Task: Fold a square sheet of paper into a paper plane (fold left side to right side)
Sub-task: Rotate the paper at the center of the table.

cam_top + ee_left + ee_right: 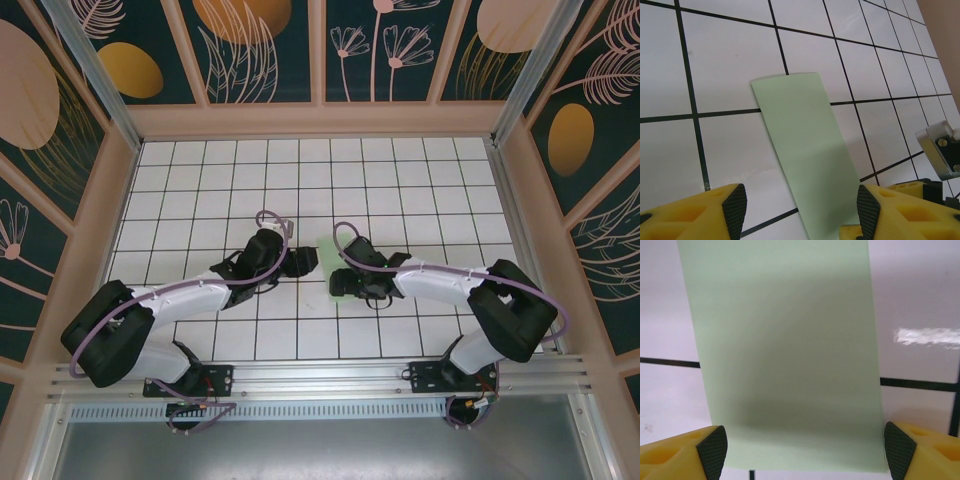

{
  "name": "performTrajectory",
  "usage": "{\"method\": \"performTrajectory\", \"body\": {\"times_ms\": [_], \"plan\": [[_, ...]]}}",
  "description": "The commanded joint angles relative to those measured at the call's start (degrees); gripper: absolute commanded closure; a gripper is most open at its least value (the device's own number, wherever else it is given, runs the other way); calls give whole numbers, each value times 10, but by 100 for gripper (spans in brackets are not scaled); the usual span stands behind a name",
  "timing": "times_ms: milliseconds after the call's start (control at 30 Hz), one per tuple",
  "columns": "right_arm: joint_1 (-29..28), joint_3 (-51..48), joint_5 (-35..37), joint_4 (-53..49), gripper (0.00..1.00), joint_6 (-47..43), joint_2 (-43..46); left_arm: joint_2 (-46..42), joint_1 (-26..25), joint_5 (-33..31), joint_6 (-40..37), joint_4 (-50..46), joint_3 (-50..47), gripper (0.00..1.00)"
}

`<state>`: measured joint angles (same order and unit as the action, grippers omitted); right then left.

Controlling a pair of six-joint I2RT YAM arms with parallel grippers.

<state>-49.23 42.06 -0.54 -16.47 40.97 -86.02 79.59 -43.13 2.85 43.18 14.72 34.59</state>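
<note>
Square sheet of paper, matte mint, seemingly folded into narrow rectangle

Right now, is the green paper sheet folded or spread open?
Folded in half, it appears: the mint-green paper sheet lies flat as a narrow rectangle, not a square. Its layers cannot be told apart.

Left arm, right arm angled inward; left fingers, right fingers apart
</note>
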Motion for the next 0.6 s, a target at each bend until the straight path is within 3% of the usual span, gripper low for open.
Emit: {"method": "performTrajectory", "body": {"times_ms": [0, 267, 400, 567], "plan": [[-23, 15, -88, 11, 16, 26, -9, -7, 1, 1, -3, -2, -4, 37], [-6, 11, -97, 15, 16, 8, 15, 7, 0, 31, 3, 11, 0, 41], [37, 1, -106, 13, 17, -22, 46, 21, -6, 60, 13, 26, 3, 43], [122, -25, -171, 51, 21, -56, 87, 57, -19, 109, 39, 74, 9, 46]]}}
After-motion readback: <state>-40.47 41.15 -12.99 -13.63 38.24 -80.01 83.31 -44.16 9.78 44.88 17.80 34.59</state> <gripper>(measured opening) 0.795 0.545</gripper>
